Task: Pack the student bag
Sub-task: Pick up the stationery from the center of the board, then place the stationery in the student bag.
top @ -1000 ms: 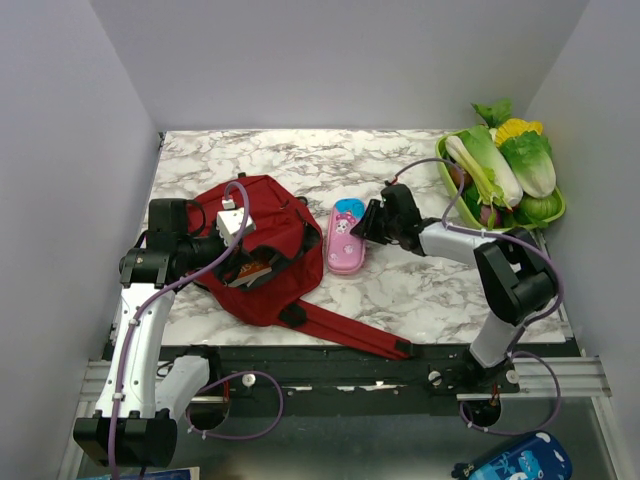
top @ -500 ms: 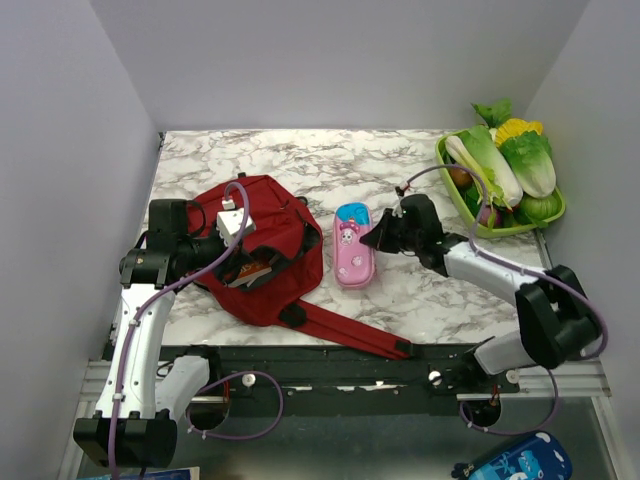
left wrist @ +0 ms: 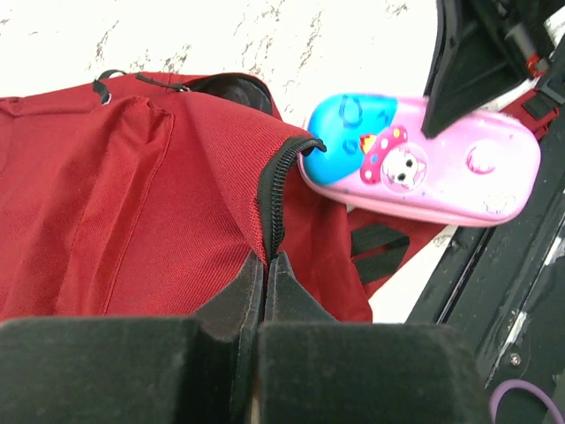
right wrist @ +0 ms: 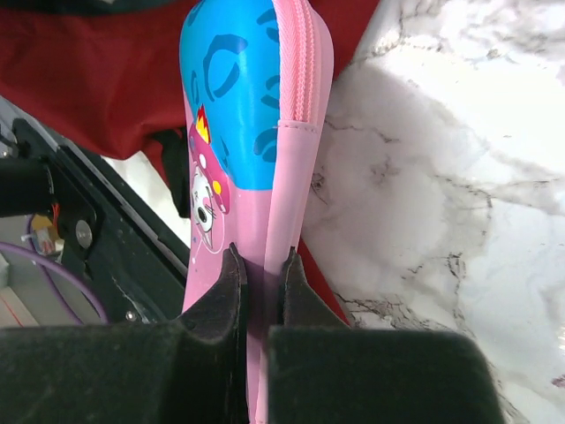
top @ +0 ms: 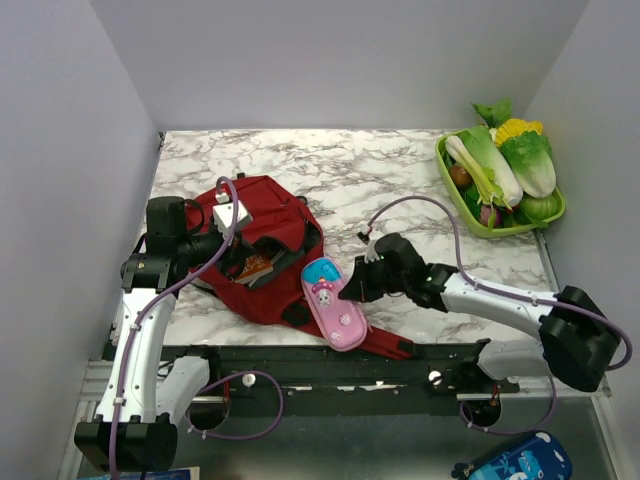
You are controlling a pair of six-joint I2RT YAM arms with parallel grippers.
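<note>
Student bag (left wrist: pixel 115 212) edge pinched by left claw (left wrist: pixel 265 265), wrist-view.

No text, label, brand or number can be read in any view. The pink pencil case (top: pixel 334 305) bears only a cartoon figure and blue shapes, with no lettering. The blue item (top: pixel 512 461), near and right of the pencil case, has white marks too small to read.
</note>
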